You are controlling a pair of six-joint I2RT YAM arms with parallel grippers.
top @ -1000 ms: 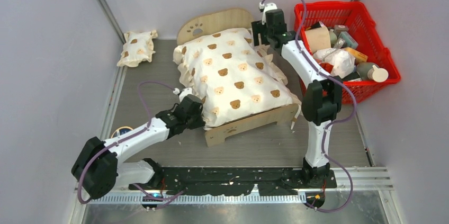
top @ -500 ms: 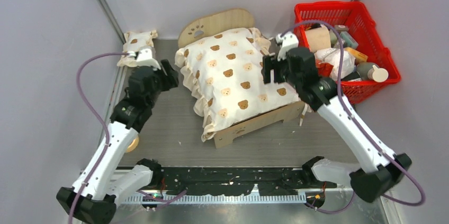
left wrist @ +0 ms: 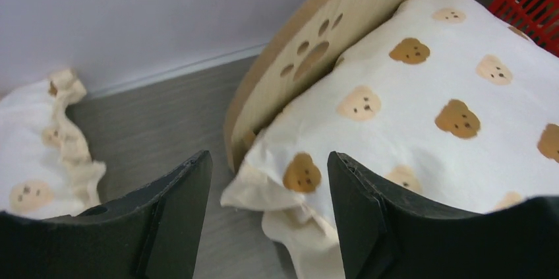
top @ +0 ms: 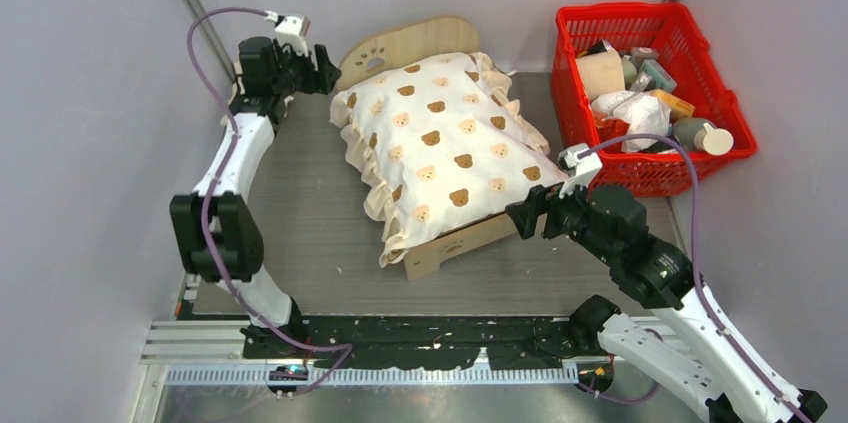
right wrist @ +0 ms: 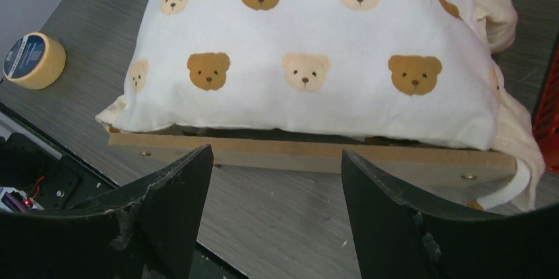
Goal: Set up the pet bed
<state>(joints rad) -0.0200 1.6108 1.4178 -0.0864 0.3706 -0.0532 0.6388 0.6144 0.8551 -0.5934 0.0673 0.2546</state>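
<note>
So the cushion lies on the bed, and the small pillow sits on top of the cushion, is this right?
No. The pillow lies on the table beside the headboard, apart from the cushion, as the left wrist view shows. The cushion does lie on the bed.

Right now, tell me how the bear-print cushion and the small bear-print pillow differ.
The cushion lies on the pet bed, against its headboard; the pillow lies on the table, outside the frame beside the headboard. The cushion spans the whole bed; the pillow looks much smaller, though only partly in view. Both are cream bear-print fabric with ruffled edges.
</note>
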